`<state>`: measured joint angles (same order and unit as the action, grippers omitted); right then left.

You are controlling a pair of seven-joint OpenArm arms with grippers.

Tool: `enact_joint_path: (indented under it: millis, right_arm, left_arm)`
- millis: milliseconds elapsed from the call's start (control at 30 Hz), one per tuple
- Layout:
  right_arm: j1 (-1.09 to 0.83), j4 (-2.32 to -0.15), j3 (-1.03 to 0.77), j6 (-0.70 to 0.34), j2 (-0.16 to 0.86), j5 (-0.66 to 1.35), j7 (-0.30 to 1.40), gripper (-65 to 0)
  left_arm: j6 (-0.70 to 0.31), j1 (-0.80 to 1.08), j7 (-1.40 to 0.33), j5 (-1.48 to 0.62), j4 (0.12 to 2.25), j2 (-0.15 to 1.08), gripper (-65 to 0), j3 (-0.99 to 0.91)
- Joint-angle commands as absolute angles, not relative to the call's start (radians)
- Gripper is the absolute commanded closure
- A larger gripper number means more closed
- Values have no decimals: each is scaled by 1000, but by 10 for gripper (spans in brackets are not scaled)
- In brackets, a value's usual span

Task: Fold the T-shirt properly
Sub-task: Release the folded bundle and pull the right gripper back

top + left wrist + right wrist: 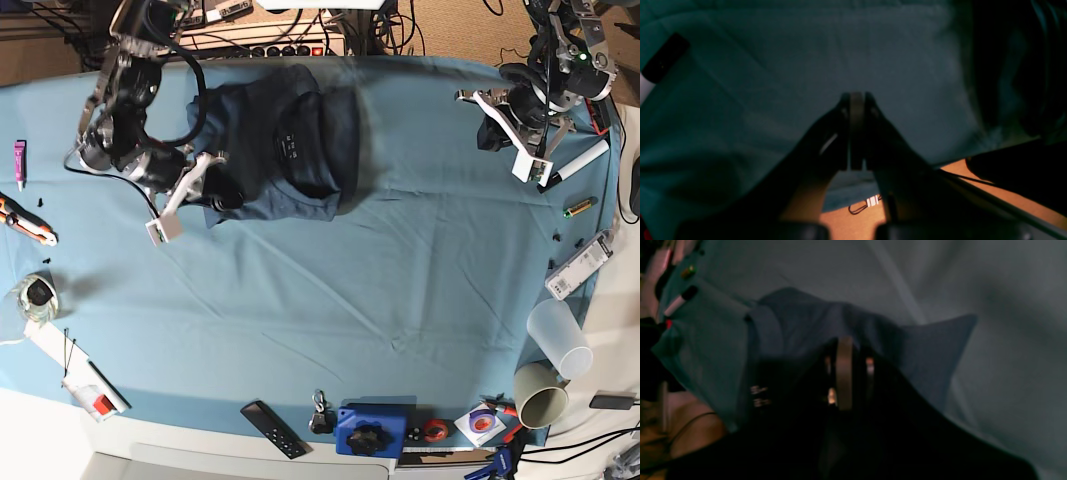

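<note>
The dark navy T-shirt point(285, 150) lies bunched and partly folded at the back of the table, left of centre, with its collar label facing up. My right gripper point(220, 193) is at the shirt's near-left edge. In the right wrist view its fingers point(844, 373) are pressed together at a raised fold of the navy T-shirt point(806, 323). My left gripper point(492, 132) hangs at the back right, well away from the shirt. Its fingers point(857, 126) are shut on nothing above the teal table cloth point(806, 60).
Two cups point(556, 338) point(540, 396) stand at the right front. A remote point(273, 428), a blue box point(372, 430) and small tools line the front edge. Markers point(586, 160) lie at the right edge, scissors and tape point(35, 296) at the left. A small white tag on a thin dark loop lies past the cloth's edge.
</note>
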<state>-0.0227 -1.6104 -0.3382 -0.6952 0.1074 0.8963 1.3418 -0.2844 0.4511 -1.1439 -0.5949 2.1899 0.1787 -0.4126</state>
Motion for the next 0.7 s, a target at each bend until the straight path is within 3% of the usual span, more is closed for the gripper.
enact_joint_path:
  millis: [0,233,667]
  right_arm:
    - [8,-1577,-340,-698,113,913,1341,-49]
    - [42,-1449,-340,-698,114,912,1396,-49]
    - [18,-1776,-533,-698,117,1079,1396,-49]
  left_arm:
    - [-288,451,-1126,-603,2208,186,0,-416]
    - [-288,451,-1126,-599,2208,186,0,-416]
    - [-288,452,-1158,-599,2208,186,0,-416]
